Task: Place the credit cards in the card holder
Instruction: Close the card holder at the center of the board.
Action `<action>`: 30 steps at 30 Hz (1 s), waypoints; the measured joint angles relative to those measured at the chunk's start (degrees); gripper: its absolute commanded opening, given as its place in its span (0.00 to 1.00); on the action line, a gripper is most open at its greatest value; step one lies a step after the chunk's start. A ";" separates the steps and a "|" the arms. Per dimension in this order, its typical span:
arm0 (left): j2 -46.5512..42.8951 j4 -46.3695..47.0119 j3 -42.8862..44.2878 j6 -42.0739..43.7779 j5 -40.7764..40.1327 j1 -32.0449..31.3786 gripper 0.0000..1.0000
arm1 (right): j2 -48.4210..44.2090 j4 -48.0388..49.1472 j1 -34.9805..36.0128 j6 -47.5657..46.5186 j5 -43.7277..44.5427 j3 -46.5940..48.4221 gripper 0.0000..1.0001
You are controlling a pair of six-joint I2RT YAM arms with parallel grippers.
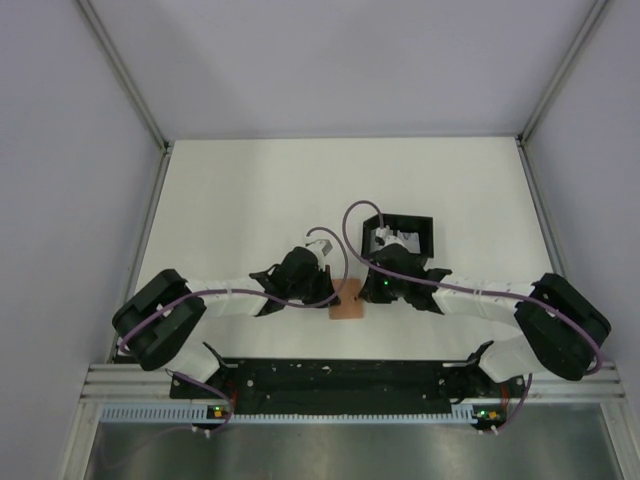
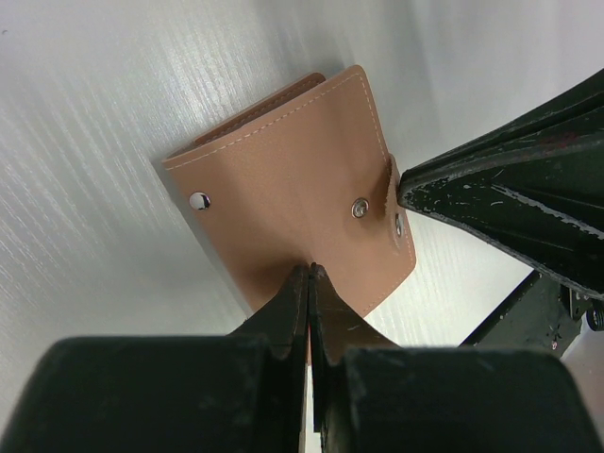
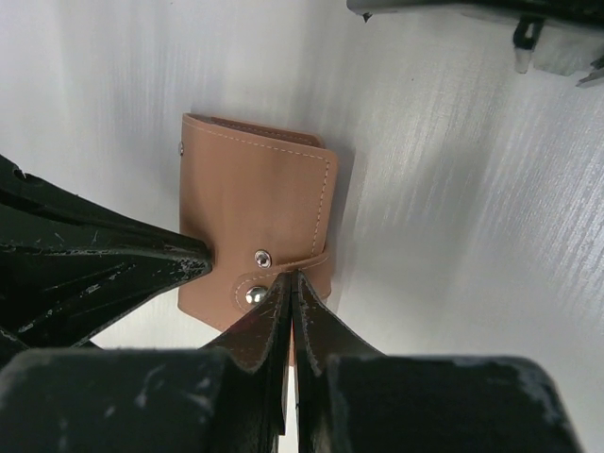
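Top view: the card holder (image 1: 348,302) lies flat on the white table (image 1: 240,200), close to the near edge and about midway between the left and right edges. The left gripper (image 1: 332,292) and the right gripper (image 1: 367,293) come in from either side and meet over it. A black tray (image 1: 424,224) sits just behind the right arm, towards the far edge. Only this view shows the room around: bare table far-left and far-right, walls along both side edges.

Left wrist view: the card holder (image 2: 283,203) shows as tan leather with pale stitching, folded shut, and two snap studs (image 2: 360,208) show on its face. My left gripper (image 2: 310,274) has its jaws pressed together with no gap, the tips over the holder's nearest edge. I cannot tell whether they pinch any leather. The right gripper's fingers (image 2: 500,203) point in from the right, touching the strap (image 2: 401,222) at the holder's edge.

Right wrist view: the card holder (image 3: 250,208) is seen from the other side. The right gripper (image 3: 291,279) is closed, tips at the strap (image 3: 283,260) beside its snap. The left gripper's fingers (image 3: 104,264) reach the holder's left edge. The tray's rim (image 3: 425,8) crosses the top.
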 measured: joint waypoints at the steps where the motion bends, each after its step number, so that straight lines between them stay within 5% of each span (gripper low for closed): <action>1: 0.02 0.02 0.00 0.00 0.00 0.00 0.00 | 0.28 0.15 0.00 0.02 -0.24 0.00 0.00; 30: 0.66 0.00 0.59 0.02 0.42 0.00 0.00 | -2.84 -3.85 0.46 -0.02 3.28 0.85 0.00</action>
